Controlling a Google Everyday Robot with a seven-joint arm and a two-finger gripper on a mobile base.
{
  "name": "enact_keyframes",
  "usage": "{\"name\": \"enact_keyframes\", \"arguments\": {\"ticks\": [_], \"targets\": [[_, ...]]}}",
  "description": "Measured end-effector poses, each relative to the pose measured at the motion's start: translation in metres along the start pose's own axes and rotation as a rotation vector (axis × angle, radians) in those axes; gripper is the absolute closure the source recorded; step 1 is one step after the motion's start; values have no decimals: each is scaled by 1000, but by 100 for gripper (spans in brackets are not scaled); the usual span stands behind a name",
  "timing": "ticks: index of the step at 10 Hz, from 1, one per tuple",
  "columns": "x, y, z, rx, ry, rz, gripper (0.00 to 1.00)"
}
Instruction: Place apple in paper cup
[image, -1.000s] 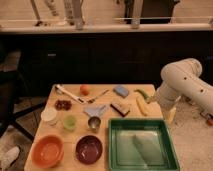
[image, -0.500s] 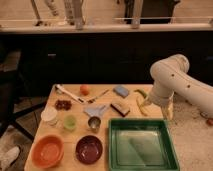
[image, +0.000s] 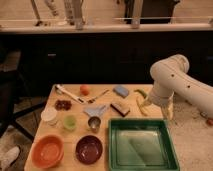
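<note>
None of the task is done: the apple (image: 84, 89), small, round and smooth orange-red, lies on the wooden table (image: 131, 99), beyond the green tray (image: 142, 122) and to its left. The paper cup (image: 49, 115), a short matte white cylinder, stands well left of the tray. My gripper (image: 167, 111) hangs just beyond the tray's far right corner; its fingers are apart. Reaching, grasping, carrying and dropping all remain.

Our tally: three cups, two bowls, one apple (image: 85, 89), one green tray (image: 144, 122), one gripper (image: 167, 112).
Left of the tray we count one paper cup (image: 49, 115), one pale green cup (image: 69, 122), one metal cup (image: 94, 123), one orange bowl (image: 48, 151) and one purple bowl (image: 89, 149); the gripper hangs just behind its right corner.
</note>
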Motion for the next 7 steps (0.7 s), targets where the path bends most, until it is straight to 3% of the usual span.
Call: {"name": "enact_keyframes", "arguments": {"ticks": [5,7], "targets": [[-1,-78,22,35,4,-326,20],[2,-89,24,52,6,-379,20]]}}
